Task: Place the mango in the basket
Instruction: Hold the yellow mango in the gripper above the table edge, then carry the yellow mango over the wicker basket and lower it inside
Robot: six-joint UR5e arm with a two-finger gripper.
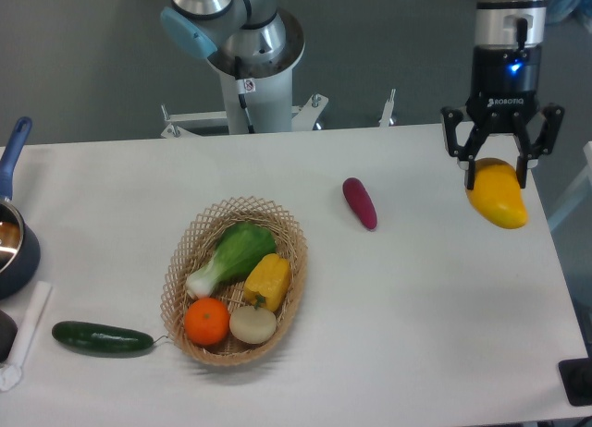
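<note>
The mango point(499, 196) is a smooth yellow oval with an orange blush at its upper end. It hangs above the right side of the table, held at its top between the fingers of my gripper point(499, 173). The gripper is shut on the mango's upper end and points straight down. The basket point(180, 261) is a light tan oval wicker basket in the middle left of the table, far to the left of the gripper. It holds a bok choy point(231, 253), a yellow bell pepper point(267, 280), an orange point(206, 321) and a pale round vegetable point(252, 324).
A purple eggplant point(360, 202) lies on the table between the basket and the gripper. A cucumber point(102, 337) lies left of the basket's front end. A dark blue pot point(16, 244) sits at the left edge. The robot base point(252, 53) stands behind the table.
</note>
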